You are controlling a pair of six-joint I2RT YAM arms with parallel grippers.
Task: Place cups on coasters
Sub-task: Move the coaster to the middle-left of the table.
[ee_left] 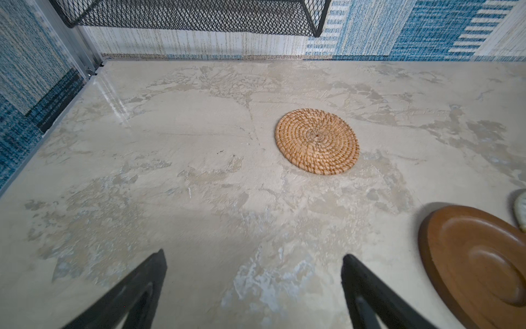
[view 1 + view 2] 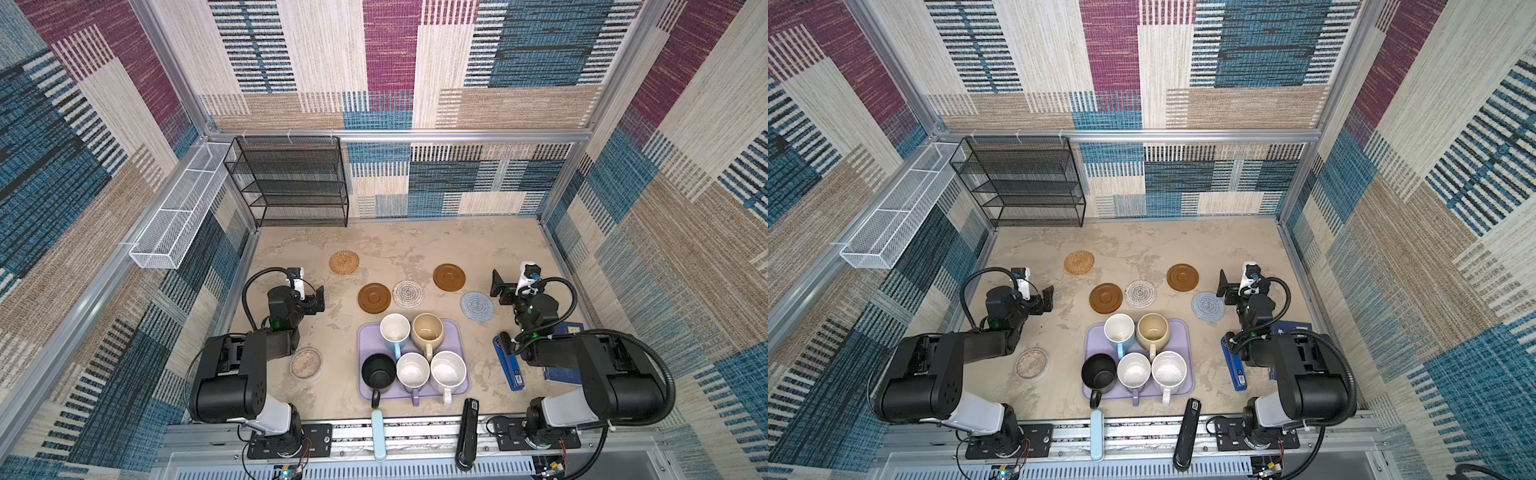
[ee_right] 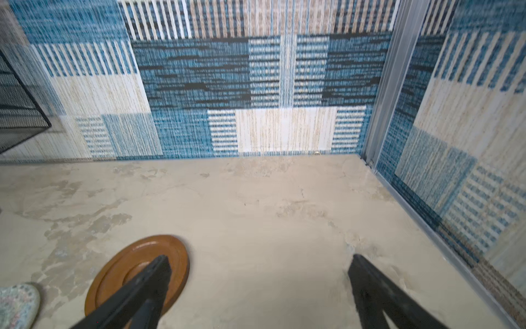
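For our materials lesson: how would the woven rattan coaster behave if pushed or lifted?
The rattan coaster looks tightly coiled, so probably stiff and light. Lying flat on the table, it would likely slide, not roll.

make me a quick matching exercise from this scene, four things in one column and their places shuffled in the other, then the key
Things
1. black mug
2. rattan coaster
3. blue-grey crocheted coaster
4. pinkish dish

Places
a. on the table, left of the lavender tray
b. on the table, nearest the black mesh rack
c. on the tray, near left corner
d. on the table, off the tray's far right corner

Pairs: 1-c, 2-b, 3-d, 4-a
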